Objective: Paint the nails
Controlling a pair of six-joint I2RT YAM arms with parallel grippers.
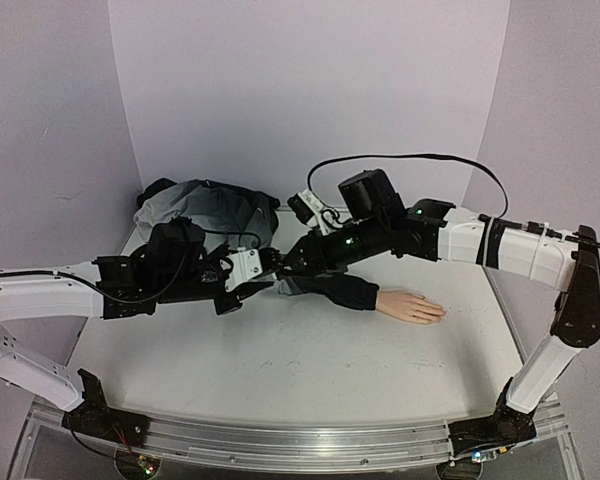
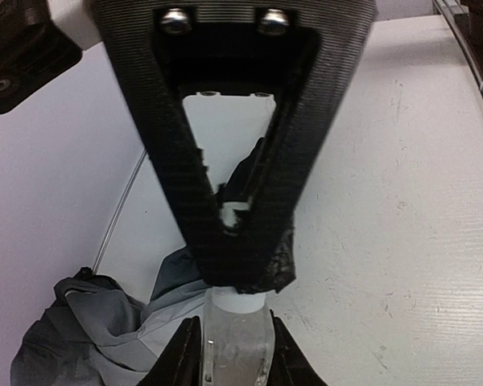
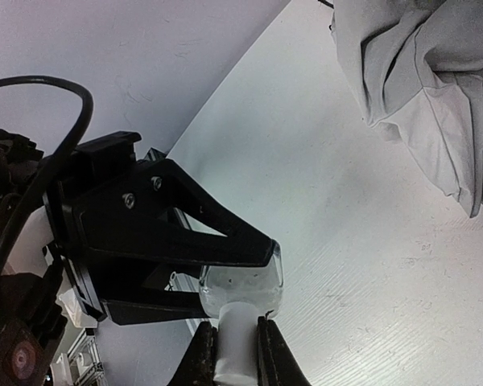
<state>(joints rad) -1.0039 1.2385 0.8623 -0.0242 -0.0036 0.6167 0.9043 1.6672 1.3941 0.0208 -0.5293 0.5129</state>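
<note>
The pale mannequin hand (image 1: 410,305) lies palm down on the table, sticking out of a dark grey sleeve (image 1: 335,290). Its nails are too small to make out. My two grippers meet left of the sleeve, above the table. My left gripper (image 1: 260,268) (image 2: 237,358) is shut on the body of a small clear whitish bottle (image 2: 237,338) (image 3: 241,285). My right gripper (image 1: 285,262) (image 3: 236,358) is shut on the bottle's white cap (image 3: 237,338) (image 2: 240,302). Both are well left of the hand.
The rest of the grey jacket (image 1: 205,210) is bunched at the back left against the wall; it also shows in the left wrist view (image 2: 88,338) and the right wrist view (image 3: 419,88). A black cable (image 1: 410,158) loops above the right arm.
</note>
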